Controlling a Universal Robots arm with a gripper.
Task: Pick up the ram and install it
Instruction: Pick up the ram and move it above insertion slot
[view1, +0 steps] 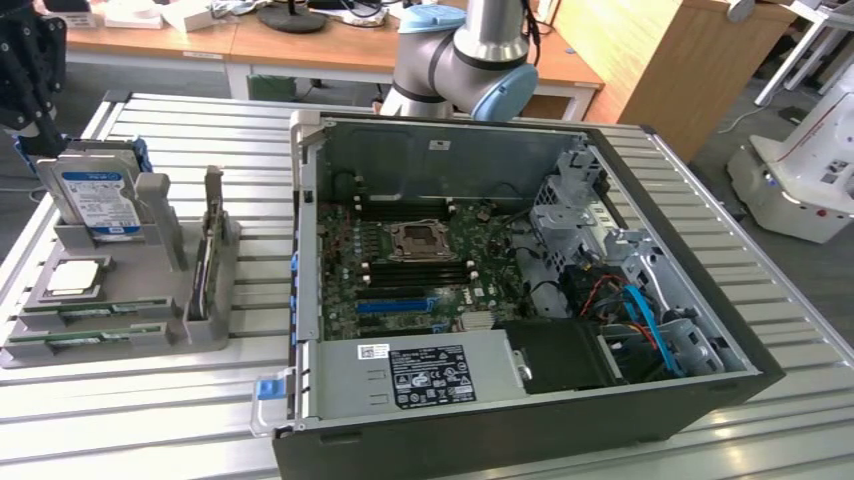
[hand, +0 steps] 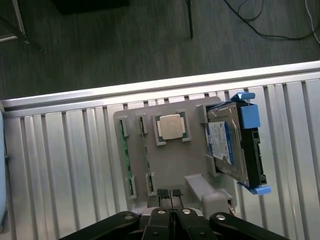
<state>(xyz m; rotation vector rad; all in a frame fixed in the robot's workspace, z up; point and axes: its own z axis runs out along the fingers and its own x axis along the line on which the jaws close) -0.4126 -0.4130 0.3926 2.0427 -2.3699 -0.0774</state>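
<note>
Two ram sticks lie on edge in the slots of a grey holder (view1: 200, 335) at the exterior view's left: one ram (view1: 100, 312) (hand: 127, 160) and a second ram (view1: 80, 342) (hand: 146, 155), thin green boards. My gripper (view1: 34, 135) (hand: 170, 193) hangs above the holder, beside the hard drive, shut with nothing visible between its fingertips. It touches neither stick. The open computer case (view1: 747, 350) lies on the table's middle, its motherboard (view1: 400, 300) showing dark memory slots (view1: 414, 268) below the CPU socket (view1: 416, 238).
The holder also carries a square silver CPU chip (view1: 76, 278) (hand: 171, 126), a blue-labelled hard drive (view1: 100, 200) (hand: 225, 145) and a thin upright board (view1: 210, 245). The slatted metal table (view1: 160, 420) ends at an edge (hand: 150, 87) beyond the holder.
</note>
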